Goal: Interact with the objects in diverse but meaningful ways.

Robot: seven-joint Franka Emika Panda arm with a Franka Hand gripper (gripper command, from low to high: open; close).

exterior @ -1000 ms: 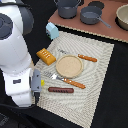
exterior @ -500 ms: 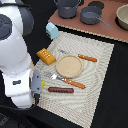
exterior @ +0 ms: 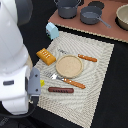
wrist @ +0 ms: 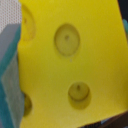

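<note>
The yellow holed cheese wedge point(wrist: 75, 65) fills the wrist view, very close to the camera. One teal-grey finger pad point(wrist: 11, 85) lies against its side; the other finger is hidden. In the exterior view my gripper point(exterior: 35, 82) hangs at the mat's edge on the exterior view's left, under the big white arm, and the cheese barely shows there. The thin brown sausage point(exterior: 60, 90) lies on the mat just beside the gripper. The orange ridged bread block point(exterior: 45, 55) and the light blue box point(exterior: 52, 31) sit farther back. A dark grey long-handled pan point(exterior: 93, 16) is on the brown board.
A striped placemat point(exterior: 100, 85) carries a tan round plate point(exterior: 69, 65), an orange-handled fork point(exterior: 70, 81) and an orange-handled knife point(exterior: 87, 58). A brown board point(exterior: 80, 26) at the back holds a dark pot point(exterior: 67, 7) and a bowl point(exterior: 123, 16).
</note>
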